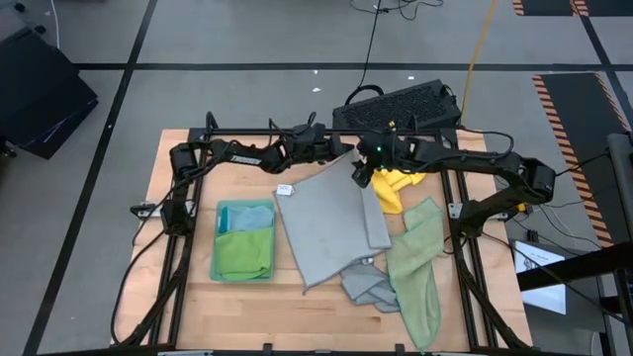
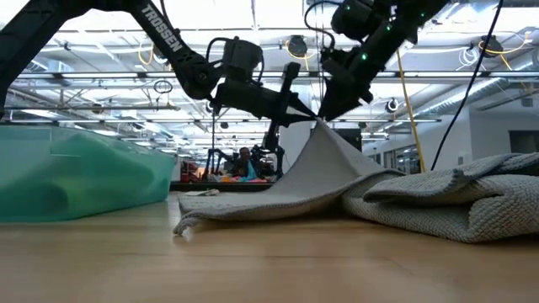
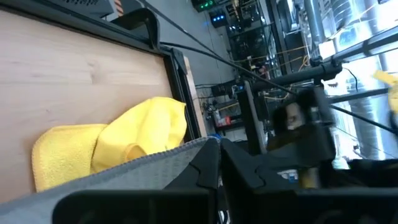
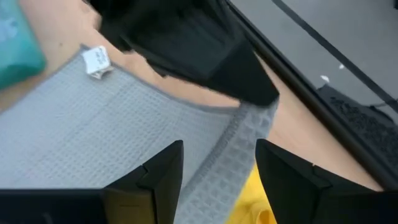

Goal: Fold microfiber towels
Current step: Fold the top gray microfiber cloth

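A grey microfiber towel (image 1: 331, 222) lies spread at the table's middle, its far right corner raised like a tent peak (image 2: 320, 128). My left gripper (image 1: 348, 158) reaches along the far edge from the left and is shut on that corner. My right gripper (image 4: 217, 177) is open. It hovers just right of and above the raised corner (image 1: 363, 176), with its fingers either side of the towel's right edge and nothing between them. A white label (image 4: 96, 62) sits at the towel's far left corner. My left gripper pinches the grey towel's far right corner (image 4: 254, 117) between its two shut fingers (image 3: 205, 167). They come in about level from the table's left. The corner is lifted clear. The cloth slopes down from it, and its near and left parts (image 2: 219, 206) lie on the table.
Folded blue and bright green towels (image 1: 244, 242) lie in a teal bin at the left. A yellow towel (image 1: 396, 188) lies crumpled to the right of the raised corner. A pale sage towel (image 1: 417, 267) and another grey one (image 1: 364, 287) lie at the near right. A black case (image 1: 396, 104) sits beyond the far edge.
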{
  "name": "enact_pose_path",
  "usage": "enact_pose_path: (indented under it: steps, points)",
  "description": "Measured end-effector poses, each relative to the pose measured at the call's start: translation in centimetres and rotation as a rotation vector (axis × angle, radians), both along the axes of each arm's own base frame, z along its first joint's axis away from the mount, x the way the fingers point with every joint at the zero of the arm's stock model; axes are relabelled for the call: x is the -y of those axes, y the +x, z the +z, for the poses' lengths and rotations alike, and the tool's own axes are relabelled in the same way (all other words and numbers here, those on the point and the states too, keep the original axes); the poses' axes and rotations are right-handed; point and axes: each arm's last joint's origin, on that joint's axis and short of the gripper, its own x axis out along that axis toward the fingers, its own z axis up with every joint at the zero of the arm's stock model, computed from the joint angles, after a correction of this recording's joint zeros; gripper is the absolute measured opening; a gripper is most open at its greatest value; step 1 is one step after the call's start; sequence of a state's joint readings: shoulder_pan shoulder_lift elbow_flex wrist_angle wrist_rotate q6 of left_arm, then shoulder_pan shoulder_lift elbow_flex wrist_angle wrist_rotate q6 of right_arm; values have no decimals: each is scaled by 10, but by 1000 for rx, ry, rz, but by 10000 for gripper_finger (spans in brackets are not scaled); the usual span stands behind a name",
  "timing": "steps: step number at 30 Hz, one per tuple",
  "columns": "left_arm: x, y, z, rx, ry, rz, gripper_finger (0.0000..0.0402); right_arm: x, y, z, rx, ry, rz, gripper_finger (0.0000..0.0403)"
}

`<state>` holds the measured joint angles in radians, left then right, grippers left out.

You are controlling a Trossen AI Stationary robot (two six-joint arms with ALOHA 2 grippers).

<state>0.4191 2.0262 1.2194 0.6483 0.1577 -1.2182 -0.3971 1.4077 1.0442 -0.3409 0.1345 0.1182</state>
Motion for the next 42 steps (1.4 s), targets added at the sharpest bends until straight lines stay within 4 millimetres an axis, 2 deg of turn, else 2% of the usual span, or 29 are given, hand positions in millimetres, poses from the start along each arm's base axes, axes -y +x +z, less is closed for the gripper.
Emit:
enact_pose_path:
  steps: [9,15,20,27,30,33,37,42]
  points:
    - [1,0,0,4,-7,-24,11,-1,-2,-21,71,14,-74,190]
    - [-2,-1,0,7,-15,-16,7,-2,-10,-35,44,57,-119,147]
    - [-12,-5,0,10,-22,14,8,-5,-13,-37,58,139,-89,123]
    - [-24,-11,1,19,-22,30,13,-16,-32,-40,48,254,-128,121]
    - [-26,-12,1,20,-23,19,7,-22,-40,-38,102,309,-174,121]
    - [-26,-13,1,23,-26,12,6,-22,-42,-34,192,315,-239,131]
    - [-25,-12,2,35,-47,4,13,-15,-33,-20,340,132,-217,173]
    - [-24,-11,7,88,-68,4,6,-4,-20,-25,359,-20,-196,234]
